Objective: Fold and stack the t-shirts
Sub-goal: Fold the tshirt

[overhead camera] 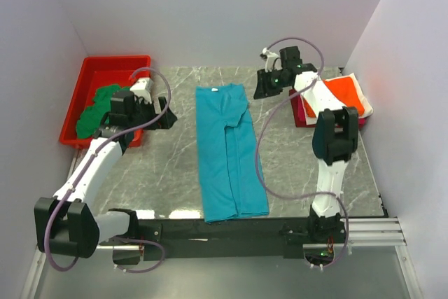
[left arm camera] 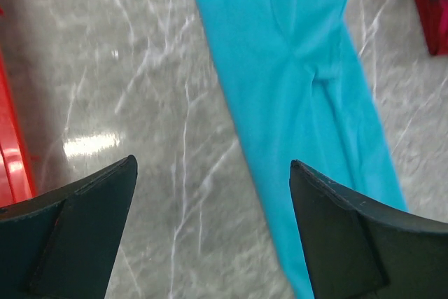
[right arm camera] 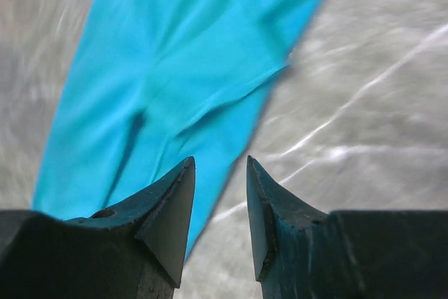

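The teal t-shirt (overhead camera: 227, 152) lies folded into a long strip down the middle of the table, collar end at the back. It also shows in the left wrist view (left arm camera: 301, 75) and the right wrist view (right arm camera: 182, 68). My left gripper (overhead camera: 166, 115) hovers open and empty left of the strip's far end. My right gripper (overhead camera: 264, 87) hovers open and empty just right of that end. A dark green t-shirt (overhead camera: 98, 108) is bunched in the red bin (overhead camera: 98, 68). Folded orange (overhead camera: 343, 92), white (overhead camera: 362, 96) and magenta (overhead camera: 302, 106) t-shirts are stacked at the right.
The red bin stands at the back left; its edge shows in the left wrist view (left arm camera: 14, 166). The stack's edge shows in the left wrist view (left arm camera: 430, 5). White walls close the back and both sides. Grey marble table (overhead camera: 168, 166) surrounds the strip.
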`<state>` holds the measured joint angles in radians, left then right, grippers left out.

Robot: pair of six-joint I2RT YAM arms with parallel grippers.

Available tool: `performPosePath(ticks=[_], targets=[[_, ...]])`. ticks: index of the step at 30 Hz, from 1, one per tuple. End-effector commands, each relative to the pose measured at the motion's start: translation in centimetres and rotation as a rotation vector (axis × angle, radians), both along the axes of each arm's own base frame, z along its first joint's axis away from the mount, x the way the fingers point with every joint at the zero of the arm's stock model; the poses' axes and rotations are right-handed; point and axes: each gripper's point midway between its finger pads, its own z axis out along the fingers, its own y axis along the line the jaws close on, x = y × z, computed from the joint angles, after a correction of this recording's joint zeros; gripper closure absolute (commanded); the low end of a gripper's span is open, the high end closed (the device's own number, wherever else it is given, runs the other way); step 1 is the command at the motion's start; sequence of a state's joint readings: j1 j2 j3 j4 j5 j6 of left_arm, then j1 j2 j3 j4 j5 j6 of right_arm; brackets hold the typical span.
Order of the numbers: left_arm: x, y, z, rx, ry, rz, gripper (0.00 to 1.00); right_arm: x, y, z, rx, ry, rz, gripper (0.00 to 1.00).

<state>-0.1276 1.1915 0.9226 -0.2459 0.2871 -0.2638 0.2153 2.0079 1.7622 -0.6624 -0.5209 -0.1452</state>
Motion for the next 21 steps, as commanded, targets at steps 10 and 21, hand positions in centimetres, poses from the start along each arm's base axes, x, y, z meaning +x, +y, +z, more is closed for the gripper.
performPosePath(ticks=[10, 21], targets=[[-1.9, -0.3, 0.8, 0.027, -0.059, -0.074, 0.04, 7.7, 2.1, -3.5, 0.261, 0.178, -0.15, 0.57], [-2.0, -0.7, 0.9, 0.015, -0.058, -0.094, 0.05, 8.1, 1.6, -6.9, 0.219, 0.226, -0.202, 0.56]])
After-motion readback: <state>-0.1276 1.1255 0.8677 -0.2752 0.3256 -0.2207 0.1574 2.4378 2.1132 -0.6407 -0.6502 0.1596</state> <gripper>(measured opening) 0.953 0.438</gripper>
